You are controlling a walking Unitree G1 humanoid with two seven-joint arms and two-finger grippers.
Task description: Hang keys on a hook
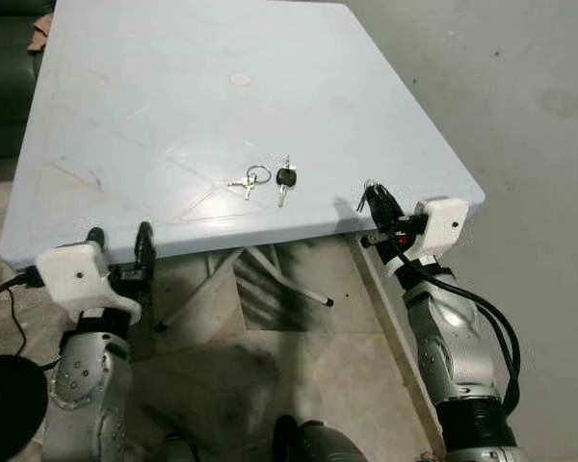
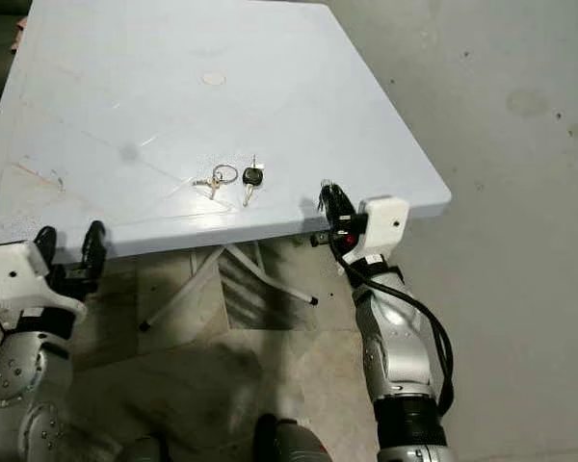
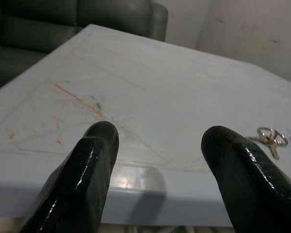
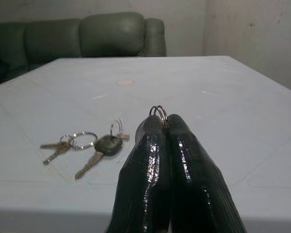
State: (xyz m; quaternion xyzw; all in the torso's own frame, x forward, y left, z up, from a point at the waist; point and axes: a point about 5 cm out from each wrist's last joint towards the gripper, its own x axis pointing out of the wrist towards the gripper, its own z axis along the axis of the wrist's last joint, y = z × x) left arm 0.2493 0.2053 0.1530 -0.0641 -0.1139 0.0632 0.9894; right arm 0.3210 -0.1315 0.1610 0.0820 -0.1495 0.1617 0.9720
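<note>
Sofa [image 3: 63, 24]: dark green, beyond the far left side of the table. Left gripper [image 1: 120, 252]: at the near left edge of the table, fingers spread wide with nothing between them, pointed across the top. Table [image 1: 173, 87]: pale blue-grey folding top, scuffed with faint orange marks and creases, a small round mark near its far middle; metal legs show beneath. Small keys on a ring [image 1: 250, 180]: lying flat on the top, near the front edge, roughly central. Black-headed key [image 1: 285, 179]: lying just beside the small keys, to their right, blade toward the near edge; whether it is joined to them cannot be told. Right gripper [image 1: 378, 204]: at the near right edge of the table, fingers pressed together, pinching a split ring [image 4: 158, 112] whose loop stands up at the very tips; whatever hangs from that ring is only partly hidden by the fingers. Floor [image 1: 520, 115]: grey concrete to the right, stained tile under the table. Step in hand, as judged: the pick-up, with one ring already pinched and the keys on the top not yet lifted. A hook is nowhere among the items listed. Next move calls for keeping the pinch firm, finding the hook, and bringing the ring's open loop squarely onto it.
</note>
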